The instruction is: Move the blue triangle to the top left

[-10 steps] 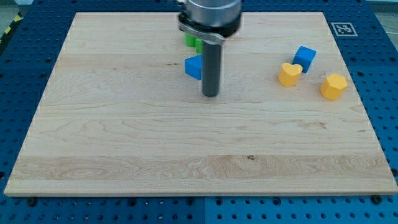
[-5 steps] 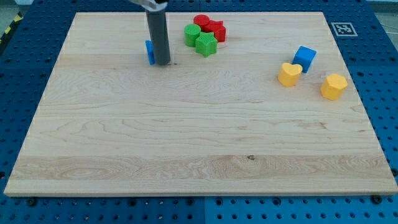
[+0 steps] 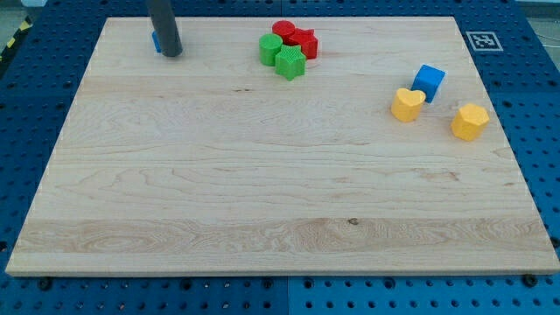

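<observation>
The blue triangle (image 3: 156, 41) lies near the board's top left, and only a thin sliver of it shows at the left side of my rod. My tip (image 3: 171, 54) rests on the board touching the triangle's right side. The rod rises out of the view's top.
Two green blocks (image 3: 280, 55) and two red blocks (image 3: 296, 37) are clustered at top centre. At the right stand a blue cube (image 3: 429, 81), a yellow heart-shaped block (image 3: 407, 104) and a yellow hexagonal block (image 3: 470, 121). The wooden board (image 3: 262, 192) has an edge just above the triangle.
My tip has pushed the blue triangle from the board's upper middle up and to the left, to near the top left corner. The other blocks have not moved.
</observation>
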`<state>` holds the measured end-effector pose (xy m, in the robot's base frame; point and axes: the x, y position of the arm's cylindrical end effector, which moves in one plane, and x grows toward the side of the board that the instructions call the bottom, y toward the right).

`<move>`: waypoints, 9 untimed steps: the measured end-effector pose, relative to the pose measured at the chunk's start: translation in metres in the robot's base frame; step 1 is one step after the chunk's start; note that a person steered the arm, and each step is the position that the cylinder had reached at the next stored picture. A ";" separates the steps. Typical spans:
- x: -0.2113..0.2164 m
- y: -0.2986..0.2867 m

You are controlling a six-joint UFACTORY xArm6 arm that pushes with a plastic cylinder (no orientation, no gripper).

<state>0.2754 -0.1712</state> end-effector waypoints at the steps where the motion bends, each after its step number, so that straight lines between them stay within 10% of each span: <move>1: -0.019 -0.001; 9: -0.081 -0.023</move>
